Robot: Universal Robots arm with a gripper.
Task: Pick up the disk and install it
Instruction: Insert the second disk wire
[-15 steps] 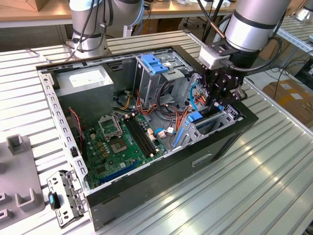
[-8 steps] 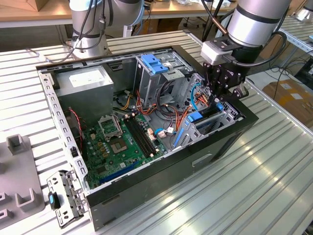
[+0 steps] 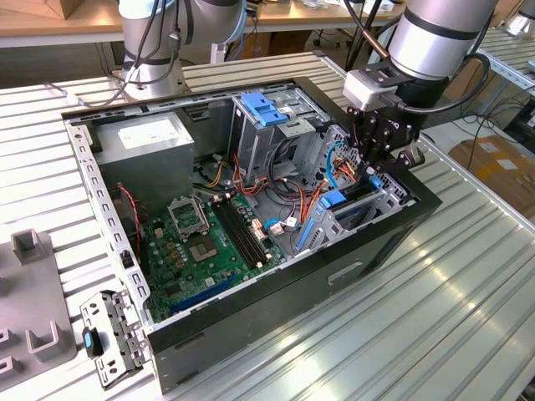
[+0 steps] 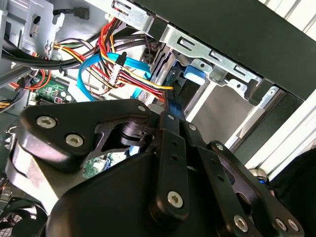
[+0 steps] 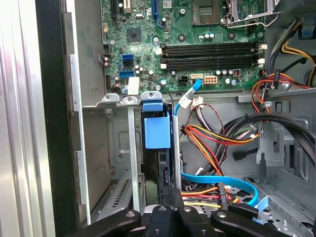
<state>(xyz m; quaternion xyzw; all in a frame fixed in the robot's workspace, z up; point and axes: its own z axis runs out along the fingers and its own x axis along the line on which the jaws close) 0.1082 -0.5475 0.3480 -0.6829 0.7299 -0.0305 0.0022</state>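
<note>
Already the disk (image 5: 157, 148) stands edge-up in the bay (image 5: 121, 163) by the case (image 3: 393, 242) front wall, gripper (image 5: 170, 197) closed on its upper edge; likely rigid, dense, shock-sensitive, best held by carrier edges, with cables (image 5: 217, 143) crowding just beside it.

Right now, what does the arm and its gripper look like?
The arm is a silver-grey tube with a black band and dark cables alongside. A white block sits at its wrist. The gripper is black linkage bars joined by silver screws and round pivots.
</note>
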